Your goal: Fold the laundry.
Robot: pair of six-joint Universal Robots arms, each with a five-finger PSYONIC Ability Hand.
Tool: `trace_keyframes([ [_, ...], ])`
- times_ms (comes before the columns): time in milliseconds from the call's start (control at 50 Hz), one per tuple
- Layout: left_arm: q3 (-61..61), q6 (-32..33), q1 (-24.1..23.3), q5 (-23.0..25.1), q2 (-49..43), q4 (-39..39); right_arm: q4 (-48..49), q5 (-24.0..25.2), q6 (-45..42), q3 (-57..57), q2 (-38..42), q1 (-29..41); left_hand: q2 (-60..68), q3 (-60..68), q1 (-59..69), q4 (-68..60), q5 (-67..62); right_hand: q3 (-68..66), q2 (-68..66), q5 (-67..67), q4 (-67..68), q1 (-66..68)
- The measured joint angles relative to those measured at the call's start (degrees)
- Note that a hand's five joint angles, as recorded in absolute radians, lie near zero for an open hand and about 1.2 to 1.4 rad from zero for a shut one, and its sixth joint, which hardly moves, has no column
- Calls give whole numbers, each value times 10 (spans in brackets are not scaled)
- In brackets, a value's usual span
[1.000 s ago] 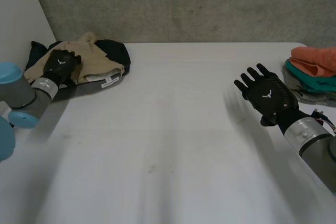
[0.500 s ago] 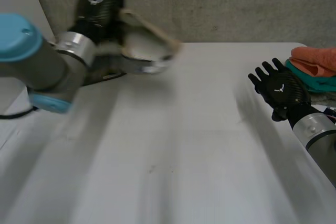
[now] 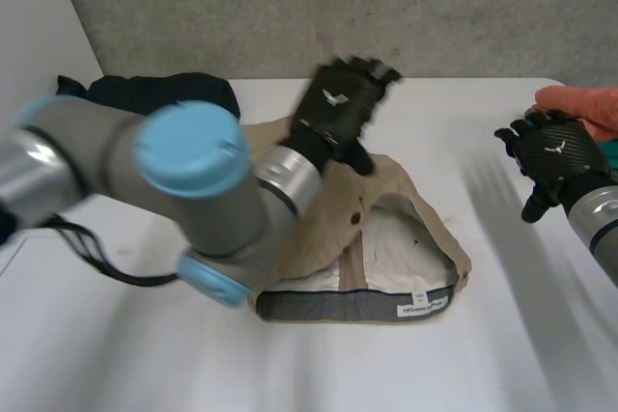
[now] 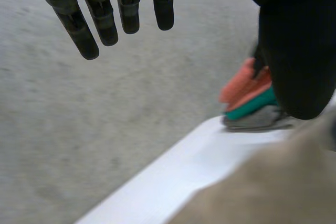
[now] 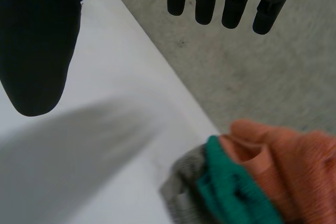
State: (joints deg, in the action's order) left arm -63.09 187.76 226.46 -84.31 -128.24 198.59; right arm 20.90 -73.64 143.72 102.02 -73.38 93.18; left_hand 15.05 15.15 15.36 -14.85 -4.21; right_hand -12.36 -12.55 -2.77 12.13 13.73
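On table (image 3: 521, 335), tan shorts (image 3: 323, 238) rumpled w/ waistband open.

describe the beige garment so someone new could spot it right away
On the white table, look to the middle, beside the left hand. The tan garment lies there crumpled, its waist open on a white lining and a grey band with a small label. The dark heap at the far left corner and the folded orange stack at the right edge show neither.
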Motion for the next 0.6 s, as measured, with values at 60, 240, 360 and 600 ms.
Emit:
trace_keyframes([
  [60, -43, 11, 35, 2, 57, -4, -86, 5, 54, -28, -10, -3, 0, 0, 0, 0, 0, 0, 0, 0, 0, 0],
  [240, -102, 78, 163, 34, 128, -51, -277, 26, 167, -48, -22, 19, 0, 0, 0, 0, 0, 0, 0, 0, 0, 0],
  [360, -82, 135, 244, 118, 73, -83, -241, 17, 215, -6, -18, 70, 0, 0, 0, 0, 0, 0, 0, 0, 0, 0],
  [600, -71, 174, 270, 165, 17, -87, -43, -131, 162, -29, 50, 127, 0, 0, 0, 0, 0, -553, -548, -533, 560, 460],
])
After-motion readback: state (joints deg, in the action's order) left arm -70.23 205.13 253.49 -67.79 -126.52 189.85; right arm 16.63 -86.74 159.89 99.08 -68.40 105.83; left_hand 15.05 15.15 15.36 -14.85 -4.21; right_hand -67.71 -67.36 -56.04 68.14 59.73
